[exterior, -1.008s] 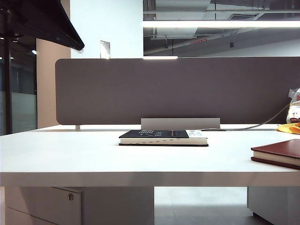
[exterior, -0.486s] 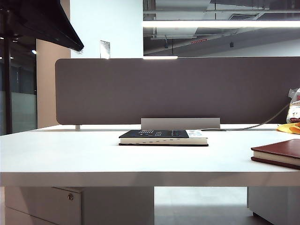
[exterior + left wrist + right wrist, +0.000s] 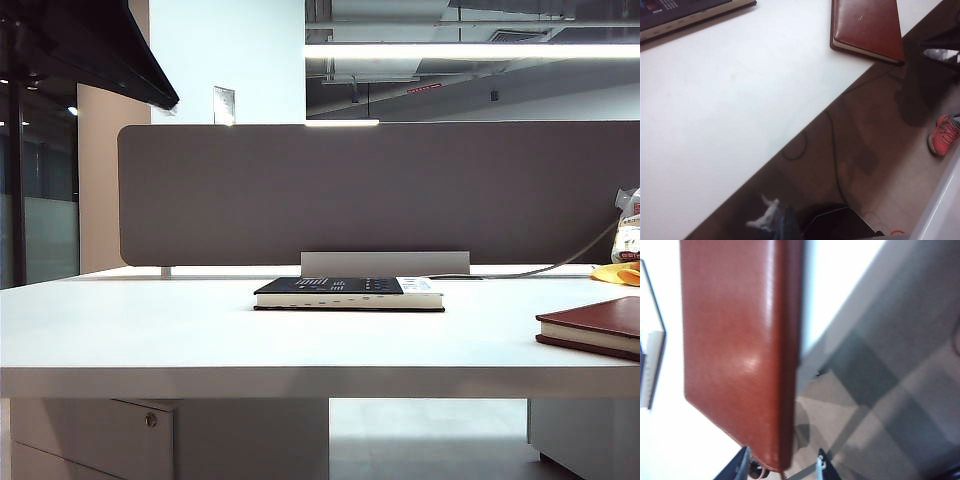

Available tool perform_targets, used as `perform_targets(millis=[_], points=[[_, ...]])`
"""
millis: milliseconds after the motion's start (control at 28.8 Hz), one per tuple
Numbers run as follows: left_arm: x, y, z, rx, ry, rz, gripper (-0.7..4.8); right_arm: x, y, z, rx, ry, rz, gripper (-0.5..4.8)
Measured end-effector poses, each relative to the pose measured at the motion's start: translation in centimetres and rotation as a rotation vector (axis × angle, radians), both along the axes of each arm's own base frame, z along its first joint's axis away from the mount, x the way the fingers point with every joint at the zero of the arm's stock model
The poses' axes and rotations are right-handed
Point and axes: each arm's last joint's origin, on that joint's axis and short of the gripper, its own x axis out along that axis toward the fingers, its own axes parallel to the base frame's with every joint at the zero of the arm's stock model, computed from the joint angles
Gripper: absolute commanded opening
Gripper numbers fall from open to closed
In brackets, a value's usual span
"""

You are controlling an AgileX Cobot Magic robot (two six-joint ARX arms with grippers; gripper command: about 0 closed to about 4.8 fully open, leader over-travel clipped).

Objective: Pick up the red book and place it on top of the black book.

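Observation:
The red book (image 3: 595,325) lies flat at the table's right front edge, partly cut off by the exterior view. The black book (image 3: 348,292) lies flat mid-table, apart from it. Only my left gripper shows in the exterior view. In the right wrist view the red book (image 3: 740,340) fills much of the picture's left half. My right gripper (image 3: 781,467) is open, its fingers standing on either side of the book's near corner at the table edge. The left wrist view shows the red book (image 3: 867,27) and the black book (image 3: 685,12) from afar. My left gripper is only a blurred dark fingertip (image 3: 787,227).
A grey partition (image 3: 380,190) closes the table's back, with a grey stand (image 3: 385,263) behind the black book. A cable, a yellow object (image 3: 618,273) and a bag (image 3: 628,225) sit at the far right. Beyond the table's front edge is floor, with cables and a red shoe (image 3: 942,135).

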Motion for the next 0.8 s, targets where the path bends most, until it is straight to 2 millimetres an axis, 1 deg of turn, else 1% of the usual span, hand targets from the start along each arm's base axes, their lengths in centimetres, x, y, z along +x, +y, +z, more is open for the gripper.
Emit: perform_targets(millis=[35,69,347,660,799], points=[[0.0,0.0,0.0,0.0,0.0,0.0,-0.06,0.2,0.0,-0.1,0.004,-0.006,0.005,2.36],[0.0,0.0,0.0,0.0,0.0,0.0,-0.06,0.4,0.0,-0.2,0.008,-0.005,0.01,2.46],[0.0,0.0,0.0,0.001,0.002,0.0,-0.06,1.7,1.3,-1.1,0.031,0.008,0.094,2.48],[0.0,0.0,0.0,0.003,0.006,0.001,-0.05,2.1,1.2,-1.5,0.024,0.023,0.072,2.48],[0.0,0.0,0.0,0.003,0.006,0.0,-0.06,2.3,1.1,-2.0,0.031,0.038,0.071,2.48]])
